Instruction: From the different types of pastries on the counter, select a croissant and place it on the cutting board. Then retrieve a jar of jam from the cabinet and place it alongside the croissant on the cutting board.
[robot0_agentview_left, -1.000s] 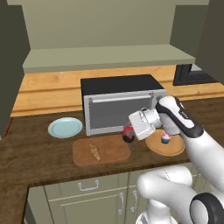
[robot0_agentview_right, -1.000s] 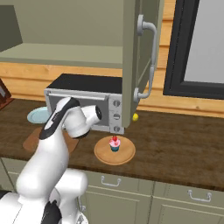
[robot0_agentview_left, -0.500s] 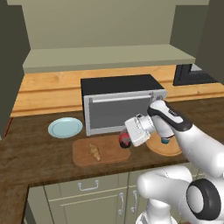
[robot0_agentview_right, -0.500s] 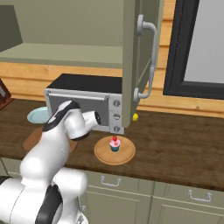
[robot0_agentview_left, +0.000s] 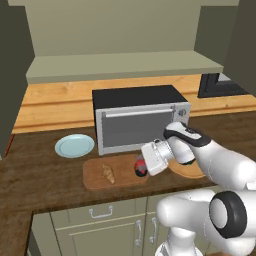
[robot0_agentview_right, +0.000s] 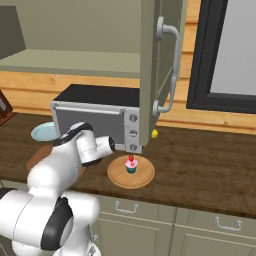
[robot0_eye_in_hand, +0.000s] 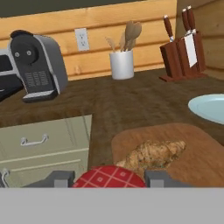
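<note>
The jam jar (robot0_agentview_left: 140, 168), dark with a red checked lid (robot0_eye_in_hand: 109, 177), is low over the right end of the wooden cutting board (robot0_agentview_left: 95, 179). My gripper (robot0_agentview_left: 144, 162) is shut on it, a fingertip (robot0_eye_in_hand: 59, 178) on each side of the lid. The croissant (robot0_agentview_left: 107, 173) lies on the board's middle, a little left of the jar. In the hand view the croissant (robot0_eye_in_hand: 154, 152) lies just beyond the lid on the board (robot0_eye_in_hand: 197, 153). Whether the jar rests on the board cannot be told.
A toaster oven stands right behind the board, with a pale blue plate (robot0_agentview_left: 74, 145) to its left. A cupcake (robot0_agentview_right: 131, 164) sits on a round wooden board (robot0_agentview_right: 143, 176) to the right. The open cabinet door (robot0_agentview_right: 155, 75) hangs above it. Knife block (robot0_eye_in_hand: 181, 48), utensil cup (robot0_eye_in_hand: 121, 62) and coffee machine (robot0_eye_in_hand: 37, 65) stand further along the counter.
My gripper has carried the jam jar down and to the left, from in front of the toaster oven's right side to the cutting board's right end.
</note>
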